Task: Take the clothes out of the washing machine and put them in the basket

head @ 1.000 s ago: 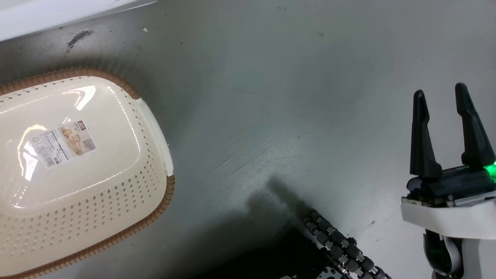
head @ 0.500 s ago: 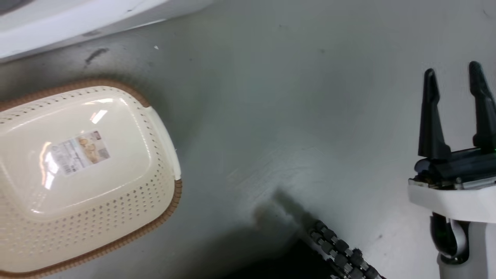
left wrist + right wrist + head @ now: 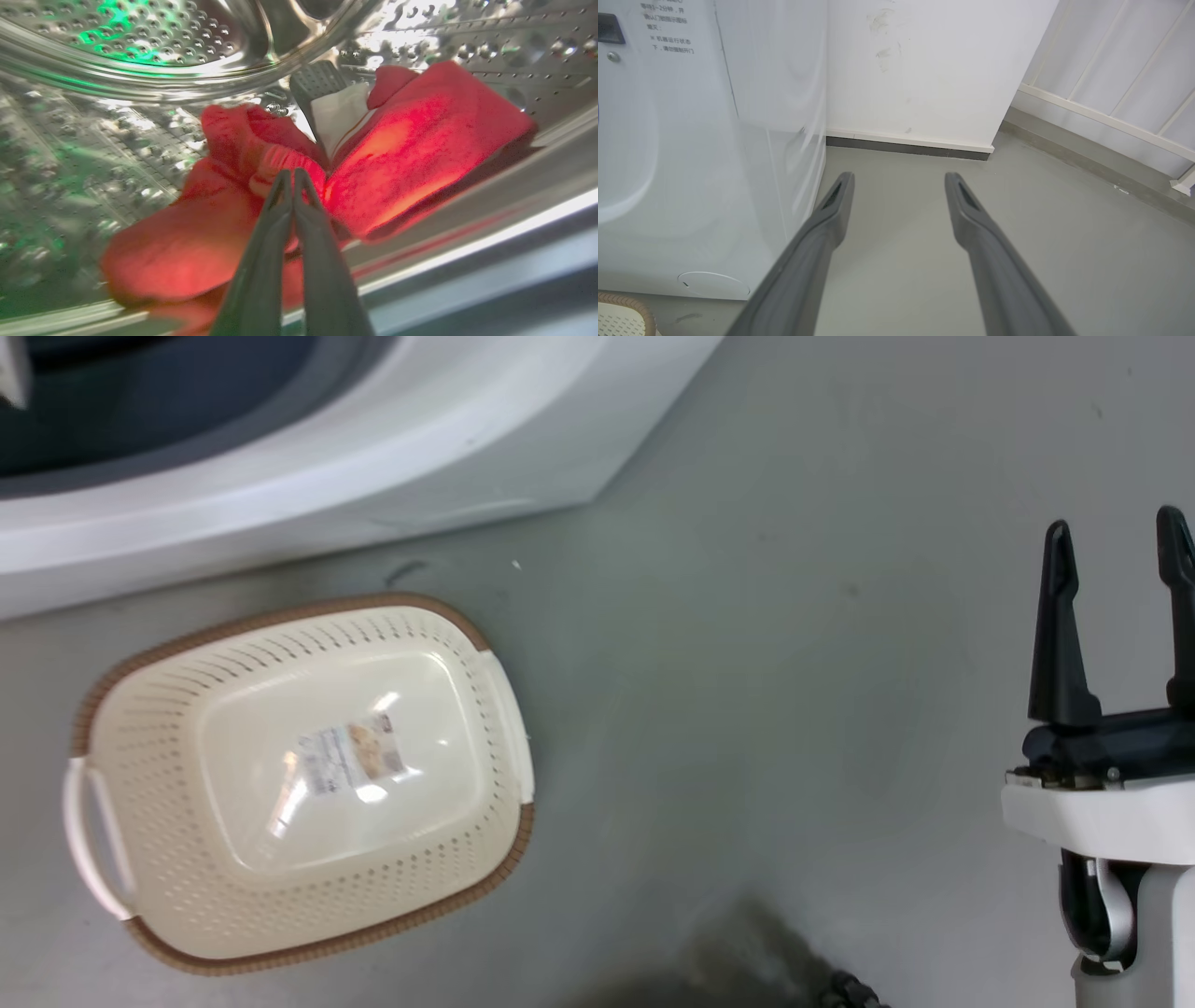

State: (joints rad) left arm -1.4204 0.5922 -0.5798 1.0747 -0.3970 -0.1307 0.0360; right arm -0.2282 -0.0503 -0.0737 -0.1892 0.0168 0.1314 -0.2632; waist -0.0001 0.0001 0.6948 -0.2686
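Note:
Inside the washing machine's steel drum [image 3: 93, 140] lie the red clothes [image 3: 411, 140], one showing a white patch. My left gripper [image 3: 292, 173] is shut, its tips pinching a gathered red fold near the drum's front lip. The washing machine [image 3: 373, 457] stands at the top left of the head view. In front of it on the floor sits the cream basket [image 3: 439, 887] with a brown rim, nothing in it, a sticker on its bottom. My right gripper [image 3: 1116, 537] hangs open over the floor at the far right, well away from the basket, holding nothing.
The right wrist view shows the right gripper [image 3: 899, 179] open above grey floor, the machine's white side panel [image 3: 714, 163] to its left and a corner of the basket [image 3: 621, 312] at the bottom left. A white wall [image 3: 934, 70] with a dark skirting stands behind.
The head camera has tilted up: the basket now shows smaller and whole, and the machine's front has come into the picture. The right gripper stays open at the right edge.

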